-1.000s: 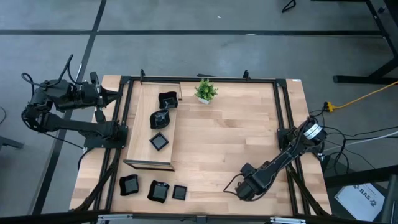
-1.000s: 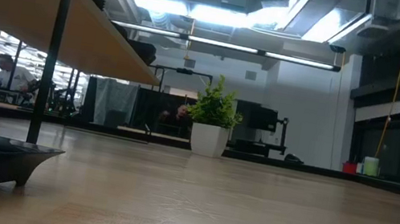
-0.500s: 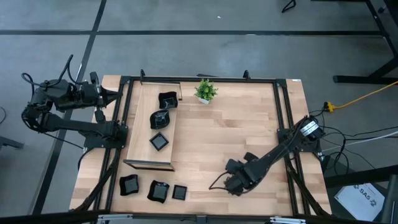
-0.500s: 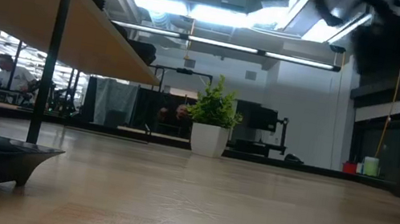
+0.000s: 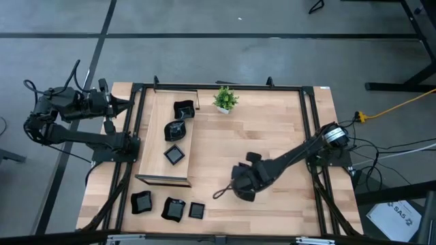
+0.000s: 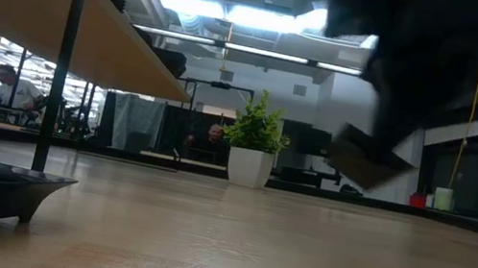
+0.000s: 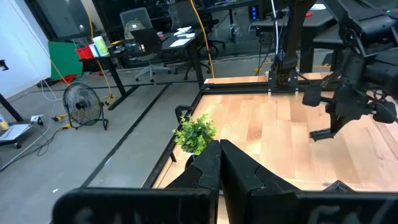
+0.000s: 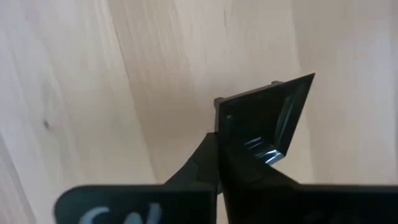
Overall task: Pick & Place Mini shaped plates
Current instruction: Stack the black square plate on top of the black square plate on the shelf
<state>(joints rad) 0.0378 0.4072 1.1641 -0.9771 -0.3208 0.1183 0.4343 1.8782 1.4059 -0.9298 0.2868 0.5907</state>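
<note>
While we look down on the pale wooden table (image 5: 259, 143), framed by black rails on a grey floor, our right gripper (image 5: 246, 175) hangs over its near middle, fingers clamped on a square mini plate (image 8: 264, 127) tilted on edge, one corner pointing away from the wrist. Three plates (image 5: 178, 131) lie on the wooden shelf board (image 5: 153, 146) at left, three more (image 5: 169, 207) near the table's front-left edge. One potted plant (image 5: 225, 99) stands far. Our left gripper (image 7: 219, 163), closed and empty, waits off the left side.

right claw (image 5: 246, 175) swung leftward — toward table middle, carrying square plate (image 8: 267, 121)
</note>
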